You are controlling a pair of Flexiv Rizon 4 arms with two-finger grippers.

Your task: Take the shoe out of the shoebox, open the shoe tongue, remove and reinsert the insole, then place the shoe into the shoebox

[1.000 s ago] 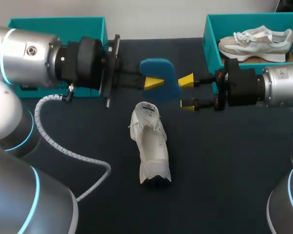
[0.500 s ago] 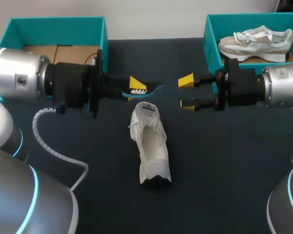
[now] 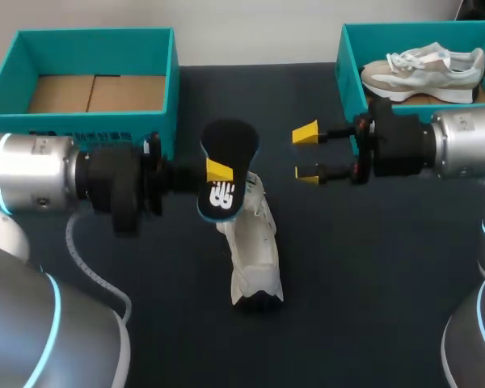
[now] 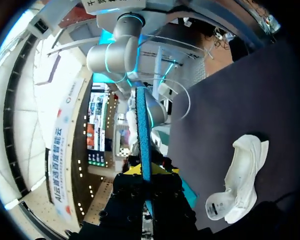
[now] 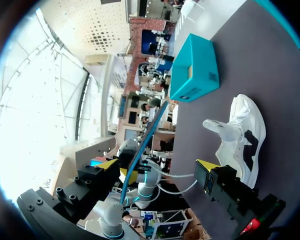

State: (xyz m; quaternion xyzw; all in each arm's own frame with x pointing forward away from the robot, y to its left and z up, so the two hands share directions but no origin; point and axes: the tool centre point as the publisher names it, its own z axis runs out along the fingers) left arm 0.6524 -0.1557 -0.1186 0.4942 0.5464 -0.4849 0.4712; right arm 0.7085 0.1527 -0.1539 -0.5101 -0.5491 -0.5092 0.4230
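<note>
A white shoe point(image 3: 249, 242) lies on the dark table, its opening toward the near side. My left gripper point(image 3: 219, 170) is shut on the insole point(image 3: 226, 149), held above the shoe's toe end with the black logo face up and a blue edge. In the left wrist view the insole point(image 4: 142, 130) stands edge-on between the fingers point(image 4: 132, 170), and the shoe point(image 4: 242, 180) lies off to one side. My right gripper point(image 3: 307, 153) hangs open to the right of the insole, holding nothing. From the right wrist, the insole point(image 5: 147, 140) shows edge-on ahead of the right gripper point(image 5: 157, 167), beside the shoe point(image 5: 240, 135).
A teal shoebox point(image 3: 175, 81) with a bare cardboard floor stands at the back left, also seen as the teal shoebox point(image 5: 195, 70). A second teal box point(image 3: 347, 77) at the back right holds a grey-and-white sneaker point(image 3: 424, 69). My left arm's white cable point(image 3: 89, 259) trails over the table.
My left arm has drawn back to the left and turned the insole from blue underside to black logo face, bringing it over the shoe's toe end. The right gripper has barely moved.
</note>
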